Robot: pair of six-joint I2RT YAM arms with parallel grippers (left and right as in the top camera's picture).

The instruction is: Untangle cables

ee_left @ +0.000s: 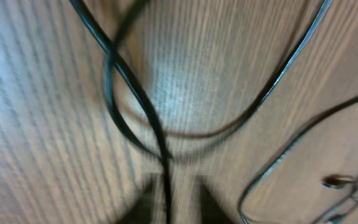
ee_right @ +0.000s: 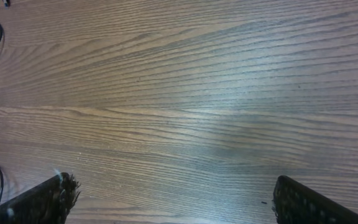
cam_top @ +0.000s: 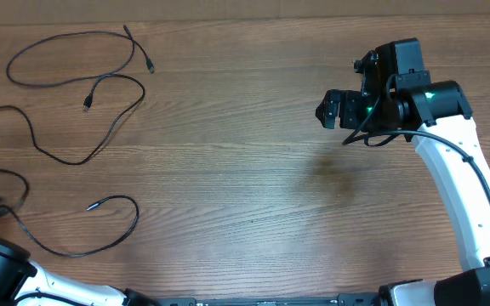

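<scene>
Loosely, the cables (cam_top: 79, 162) sprawl as separate thin black strands.

Cables (cam_top: 79, 161): thin, black, slack, mostly flat on table (cam_top: 253, 170), far left side. Three loose strands in overhead, no tight knot. Upper strand (cam_top: 8, 70) in wide loop. Middle strand snaking down from small plug (cam_top: 86, 104). Lower strand (cam_top: 134, 223) curved, open loop. Blurred and crossing in left wrist view.
</scene>
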